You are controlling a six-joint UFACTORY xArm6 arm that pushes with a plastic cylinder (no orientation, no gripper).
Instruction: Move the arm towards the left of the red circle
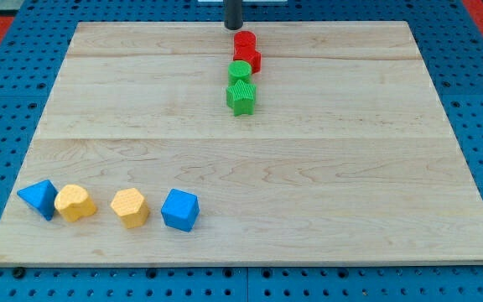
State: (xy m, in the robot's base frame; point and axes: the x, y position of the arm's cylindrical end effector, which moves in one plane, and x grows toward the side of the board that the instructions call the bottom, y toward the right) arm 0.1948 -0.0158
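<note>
The red circle (244, 40) stands near the view's top edge of the wooden board (309, 168), at the head of a short column of blocks. Touching it just below is another red block (251, 59), then a green circle (240, 71), then a green star-shaped block (241, 97). My tip (233, 28) is just above and slightly to the left of the red circle, close to it; I cannot tell if they touch.
Along the view's bottom left lie a blue triangle-like block (38, 199), a yellow heart-like block (75, 202), a yellow hexagon-like block (130, 206) and a blue block (179, 210). A blue pegboard (7, 101) surrounds the board.
</note>
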